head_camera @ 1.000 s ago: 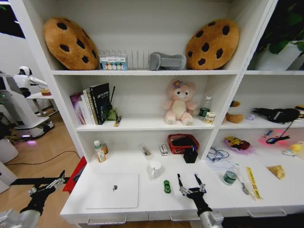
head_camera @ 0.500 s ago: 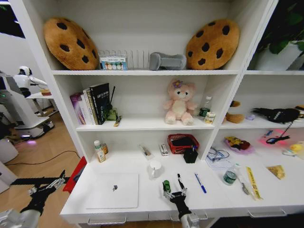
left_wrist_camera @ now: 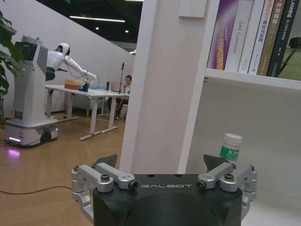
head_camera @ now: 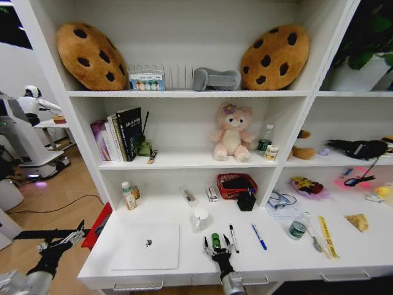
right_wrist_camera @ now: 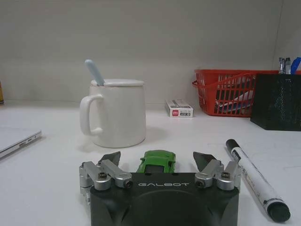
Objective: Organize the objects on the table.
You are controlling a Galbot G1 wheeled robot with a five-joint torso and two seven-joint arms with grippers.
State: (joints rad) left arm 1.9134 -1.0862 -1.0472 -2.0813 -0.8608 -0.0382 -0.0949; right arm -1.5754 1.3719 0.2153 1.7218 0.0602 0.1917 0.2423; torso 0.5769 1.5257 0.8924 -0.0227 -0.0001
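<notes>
While the left gripper [head_camera: 59,244] idles off-table, the right gripper [head_camera: 217,246], jaws spread, faces the green toy car [head_camera: 215,240] lengthwise between them.

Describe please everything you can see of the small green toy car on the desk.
The toy car is tiny, glossy bright green, seemingly plastic or painted metal, with a dark window. It stands upright on the white desk, between the open fingers of the right gripper, which do not visibly touch it. A white mug stands beyond it, and a black marker lies beside it.
</notes>
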